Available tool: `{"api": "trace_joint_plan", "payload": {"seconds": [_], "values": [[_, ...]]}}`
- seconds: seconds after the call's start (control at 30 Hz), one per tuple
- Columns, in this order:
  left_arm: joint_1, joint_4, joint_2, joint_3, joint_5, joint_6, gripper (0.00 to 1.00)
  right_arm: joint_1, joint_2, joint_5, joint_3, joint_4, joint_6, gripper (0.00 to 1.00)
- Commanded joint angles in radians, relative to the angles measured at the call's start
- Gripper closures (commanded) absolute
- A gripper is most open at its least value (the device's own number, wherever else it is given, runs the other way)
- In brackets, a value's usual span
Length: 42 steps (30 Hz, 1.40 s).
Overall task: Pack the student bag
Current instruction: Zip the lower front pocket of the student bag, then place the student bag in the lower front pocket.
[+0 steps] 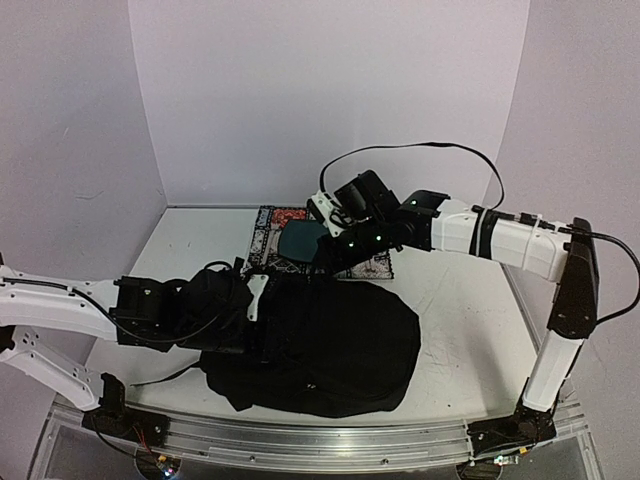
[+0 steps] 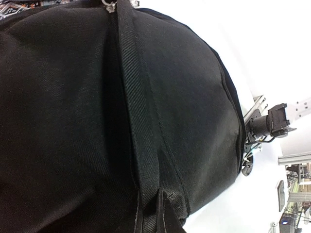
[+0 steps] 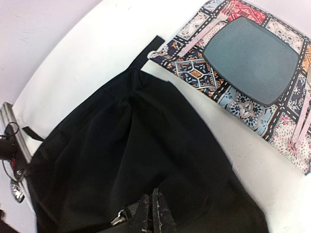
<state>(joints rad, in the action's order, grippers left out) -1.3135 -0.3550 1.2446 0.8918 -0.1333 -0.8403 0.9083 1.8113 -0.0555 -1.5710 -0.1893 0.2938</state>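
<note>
R gripper (image 3: pixel 151 199), jaws together, sits above far edge of student bag (image 1: pixel 340 345); L gripper (image 1: pixel 250 298) against bag's left side, jaw state indeterminate.

Student bag (image 1: pixel 330 345) — plain black weave. Placemat (image 3: pixel 194 70) — patchwork tiles in red, orange, blue and black-and-white. Plate (image 3: pixel 252 58) slate grey, fork (image 3: pixel 201 34) pale pink, table (image 3: pixel 97 53) white.

grey plate (image 3: pixel 252 60), pink fork (image 3: pixel 206 30) on patterned placemat (image 3: pixel 192 73).
</note>
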Motion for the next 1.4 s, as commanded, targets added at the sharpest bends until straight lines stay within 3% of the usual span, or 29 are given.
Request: {"api": "trace_joint_plan", "payload": {"seconds": [0.0,0.3,0.7,0.9,1.07,1.37], "values": [[-0.024,-0.117,-0.111,-0.057,0.106,-0.048,0.95,-0.080,0.043,0.157,-0.102,0.084,-0.023,1.00],[-0.023,-0.218,-0.247,-0.147,0.002,-0.156,0.97,-0.177,0.058,0.204,-0.050,0.085,0.069,1.00],[-0.024,-0.216,-0.278,-0.192,-0.009,-0.157,0.98,-0.242,0.078,0.080,-0.003,0.080,0.153,1.00],[-0.023,-0.200,-0.255,-0.147,-0.084,-0.155,0.92,-0.247,0.099,-0.174,-0.068,0.088,0.095,1.00],[-0.021,-0.113,-0.137,-0.056,-0.098,-0.095,0.91,-0.246,0.051,-0.226,-0.056,0.116,0.096,0.88],[0.064,-0.005,0.029,0.092,-0.019,0.045,0.76,-0.247,-0.168,-0.013,0.110,0.120,0.063,0.61]]}}
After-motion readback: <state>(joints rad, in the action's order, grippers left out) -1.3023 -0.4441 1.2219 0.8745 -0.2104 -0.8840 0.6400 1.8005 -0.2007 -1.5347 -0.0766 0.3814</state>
